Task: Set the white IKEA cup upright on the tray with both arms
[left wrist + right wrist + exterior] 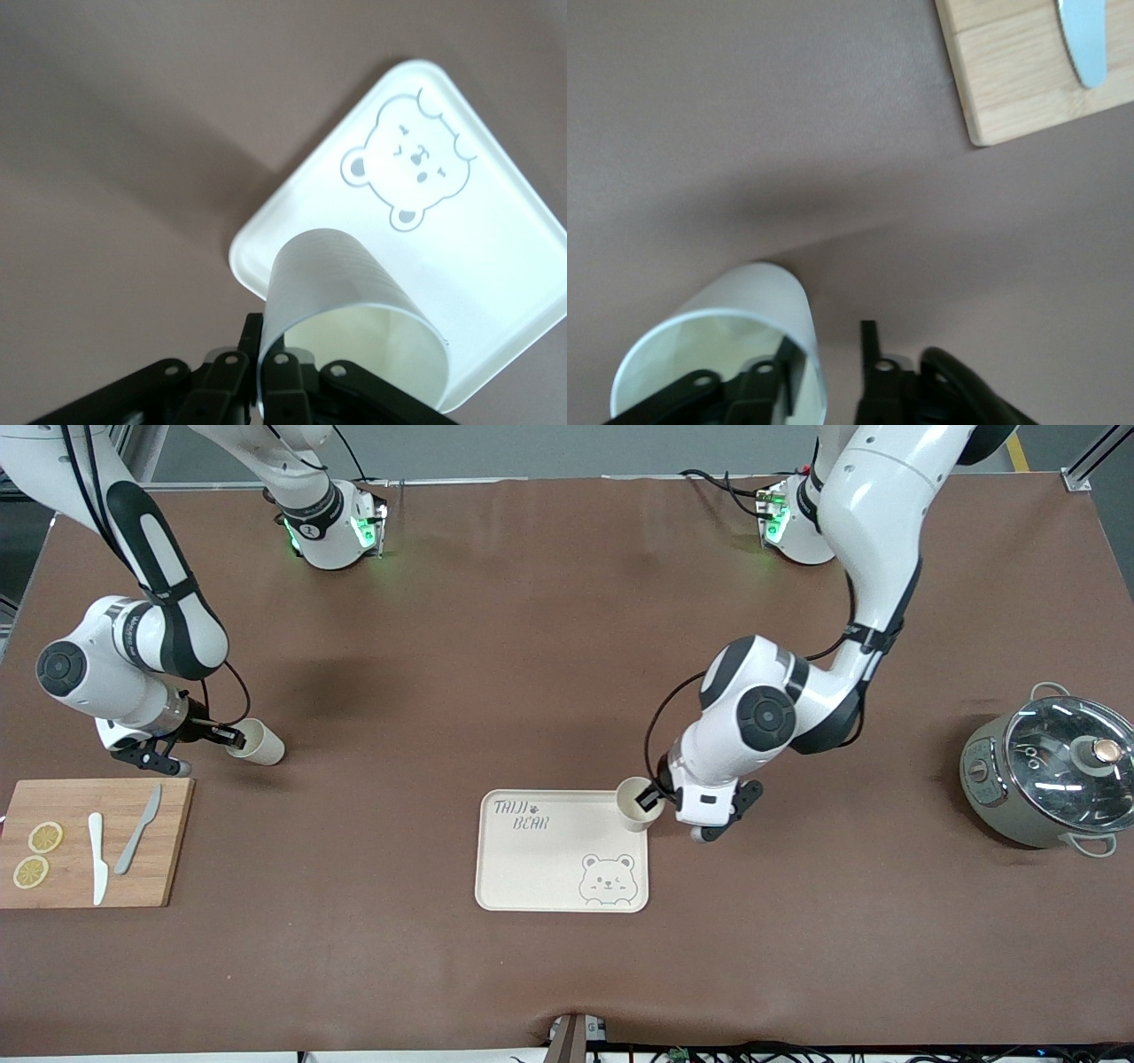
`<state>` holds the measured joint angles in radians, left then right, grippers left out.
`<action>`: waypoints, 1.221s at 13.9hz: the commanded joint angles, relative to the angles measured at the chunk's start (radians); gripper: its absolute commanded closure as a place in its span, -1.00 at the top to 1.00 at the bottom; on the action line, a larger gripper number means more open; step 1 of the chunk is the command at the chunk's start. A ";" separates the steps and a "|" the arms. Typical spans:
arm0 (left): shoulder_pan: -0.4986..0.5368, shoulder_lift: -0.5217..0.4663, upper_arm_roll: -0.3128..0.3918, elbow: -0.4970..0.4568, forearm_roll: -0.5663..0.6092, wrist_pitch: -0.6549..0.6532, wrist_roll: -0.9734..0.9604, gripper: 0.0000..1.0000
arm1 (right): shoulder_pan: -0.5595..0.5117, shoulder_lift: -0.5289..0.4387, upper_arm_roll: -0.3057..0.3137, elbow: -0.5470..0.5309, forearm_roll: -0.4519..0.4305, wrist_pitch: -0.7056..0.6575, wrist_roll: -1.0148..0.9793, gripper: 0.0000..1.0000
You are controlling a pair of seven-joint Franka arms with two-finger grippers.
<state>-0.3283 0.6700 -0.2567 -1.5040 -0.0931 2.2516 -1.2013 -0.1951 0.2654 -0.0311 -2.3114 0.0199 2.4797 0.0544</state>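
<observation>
Brown worktop, two cups, one tray.
Left tool (653, 797) pinches a cup (634, 803) over the tray (532, 868) corner; next, let go. Right tool (232, 737), half-open, straddles another cup's (257, 741) rim.

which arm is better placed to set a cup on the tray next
Left. The left gripper is shut on a cup over the tray corner; the right gripper and its cup are by the cutting board.

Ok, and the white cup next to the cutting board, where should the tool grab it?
By the rim, from its open end: the cup is thin-walled and open-mouthed, so one finger goes inside, one outside, as the right tool straddles it.
</observation>
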 commanded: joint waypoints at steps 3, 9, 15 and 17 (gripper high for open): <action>-0.040 0.109 0.024 0.070 -0.008 0.090 -0.027 -1.00 | -0.004 -0.046 0.020 -0.008 0.092 -0.094 -0.010 -1.00; -0.044 0.149 0.024 0.065 -0.008 0.148 -0.047 0.27 | 0.031 -0.052 0.019 0.338 0.187 -0.488 0.039 -1.00; -0.022 0.065 0.028 0.068 0.012 0.135 -0.034 1.00 | 0.101 0.000 0.019 0.607 0.193 -0.608 0.240 -1.00; 0.015 -0.004 0.027 0.064 0.054 0.058 -0.032 1.00 | 0.121 0.055 0.019 0.723 0.195 -0.662 0.246 -1.00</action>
<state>-0.3391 0.7539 -0.2377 -1.4147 -0.0793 2.3838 -1.2265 -0.0863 0.2394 -0.0085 -1.7250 0.1958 1.8782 0.2771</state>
